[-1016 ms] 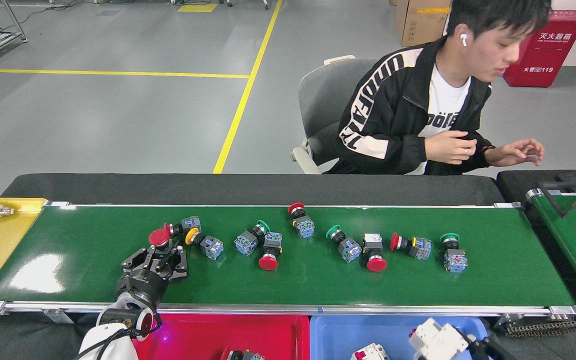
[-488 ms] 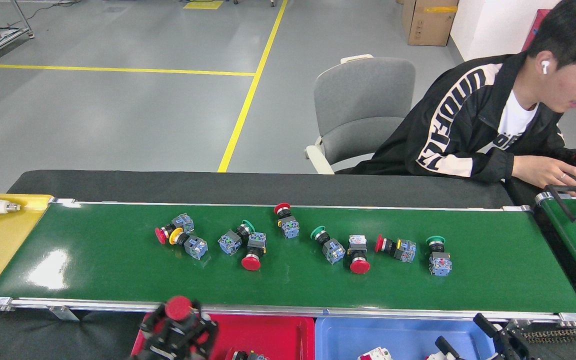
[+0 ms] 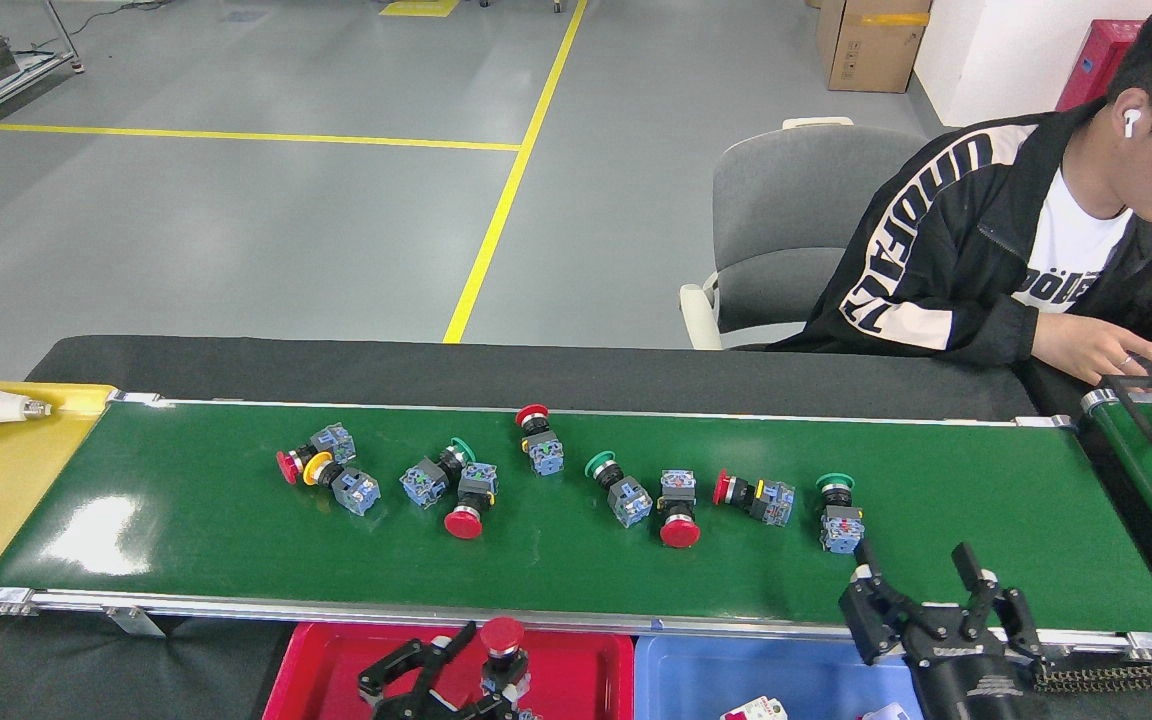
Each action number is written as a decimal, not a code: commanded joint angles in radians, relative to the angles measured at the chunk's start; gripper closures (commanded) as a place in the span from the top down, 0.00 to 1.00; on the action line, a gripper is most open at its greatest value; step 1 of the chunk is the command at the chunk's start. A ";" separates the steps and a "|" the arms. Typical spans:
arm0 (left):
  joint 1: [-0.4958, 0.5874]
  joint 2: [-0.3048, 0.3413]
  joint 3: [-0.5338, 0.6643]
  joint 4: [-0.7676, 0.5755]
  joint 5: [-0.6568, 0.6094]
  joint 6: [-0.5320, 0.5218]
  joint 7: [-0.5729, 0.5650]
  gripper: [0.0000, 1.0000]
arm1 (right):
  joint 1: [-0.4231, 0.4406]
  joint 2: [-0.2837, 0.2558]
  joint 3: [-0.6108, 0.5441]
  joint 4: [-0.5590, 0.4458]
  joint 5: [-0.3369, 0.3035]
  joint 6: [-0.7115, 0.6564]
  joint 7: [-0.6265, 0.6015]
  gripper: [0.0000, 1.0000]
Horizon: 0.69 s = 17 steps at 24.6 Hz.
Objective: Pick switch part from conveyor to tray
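My right gripper [image 3: 921, 580] hangs open at six o'clock of the green switch [image 3: 838, 508]; the left gripper [image 3: 451, 655] spreads open beside a red switch [image 3: 503, 655] over the red tray [image 3: 336, 670]. A crooked descent could knock the green one along the conveyor [image 3: 186, 540].

Person's black jacket [image 3: 946, 250]: large white block lettering down the sleeve, sideways and partly folded, not legible. White T-shirt [image 3: 1071, 265]: dark letters partly covered by the jacket, unreadable. No other text legible.

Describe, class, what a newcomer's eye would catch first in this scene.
A scatter of switch parts with red, green and yellow caps lies along the middle of the glossy green conveyor. At its near right edge the right pincer hovers open, while the left pincer sits open over the red tray.
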<state>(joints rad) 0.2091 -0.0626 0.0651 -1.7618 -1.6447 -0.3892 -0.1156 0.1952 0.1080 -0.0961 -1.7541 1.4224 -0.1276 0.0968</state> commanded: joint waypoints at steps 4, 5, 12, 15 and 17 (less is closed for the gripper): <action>-0.051 -0.016 0.188 0.004 0.010 0.056 0.002 1.00 | -0.089 0.004 0.107 0.051 0.064 0.180 0.000 0.97; -0.056 -0.014 0.188 0.010 0.014 0.058 0.002 1.00 | -0.115 0.001 0.133 0.077 0.072 0.207 0.008 0.97; -0.293 -0.011 0.176 0.274 -0.092 0.128 -0.004 1.00 | -0.303 -0.004 0.217 0.285 0.092 0.283 0.103 0.95; -0.459 0.007 0.177 0.499 -0.112 0.173 0.001 1.00 | -0.332 -0.014 0.273 0.347 0.090 0.310 0.101 0.82; -0.565 0.064 0.177 0.637 -0.112 0.216 0.004 1.00 | -0.333 -0.027 0.292 0.349 0.073 0.275 0.078 0.40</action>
<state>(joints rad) -0.3157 -0.0279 0.2409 -1.1627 -1.7533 -0.2143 -0.1254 -0.1182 0.0918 0.1901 -1.3975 1.5020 0.1682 0.1974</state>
